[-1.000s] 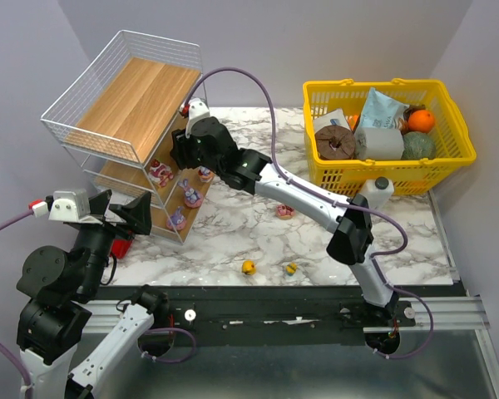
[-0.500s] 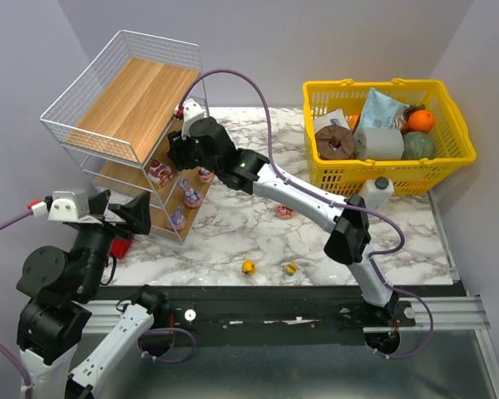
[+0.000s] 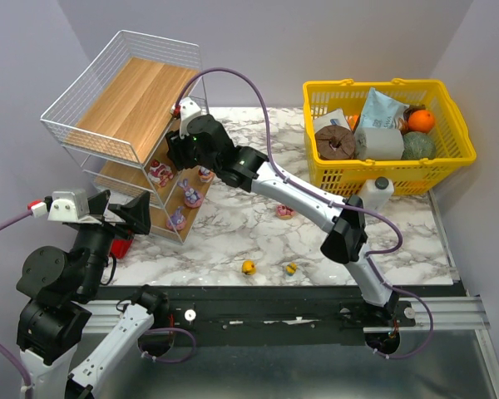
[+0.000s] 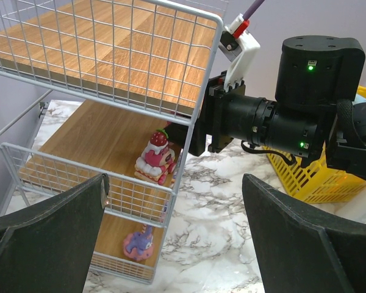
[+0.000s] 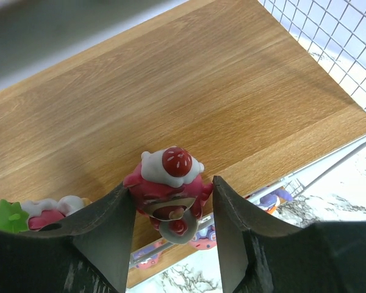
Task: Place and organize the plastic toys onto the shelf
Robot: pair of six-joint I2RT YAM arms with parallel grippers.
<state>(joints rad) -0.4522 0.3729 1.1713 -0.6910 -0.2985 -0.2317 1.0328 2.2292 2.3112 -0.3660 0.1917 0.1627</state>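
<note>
Jaws on the right gripper (image 5: 171, 186) are clamped on either side of a red-and-pink toy (image 5: 171, 163) topped with white cream and a red cherry. They hold it over a wooden board of the shelf (image 3: 141, 96); whether its base touches the board cannot be told. Over the last second the right arm has barely moved in the overhead view. Its wrist was already in under the top tier, with the toy above the board. To my eye this placement is near its end: lower, let go, back out between the wires. The left gripper (image 3: 137, 214), jaws spread wide and holding nothing, has not budged at the lower left, facing the rack. Already on the shelf are a strawberry-cake toy (image 4: 155, 160), just beside the carried one, and a purple bunny (image 4: 139, 241) on the tier below, with others near them. Left on the tabletop (image 3: 233, 229) are a pink toy (image 3: 284, 211) at centre and, near the bottom edge, a yellow duck (image 3: 248, 267) and a second duck (image 3: 291, 268), so several trips seem to remain. The yellow basket (image 3: 374, 83) of groceries sits at the upper right. No brand, label or writing is legible anywhere; print on the basket's packets is too small to read.
</note>
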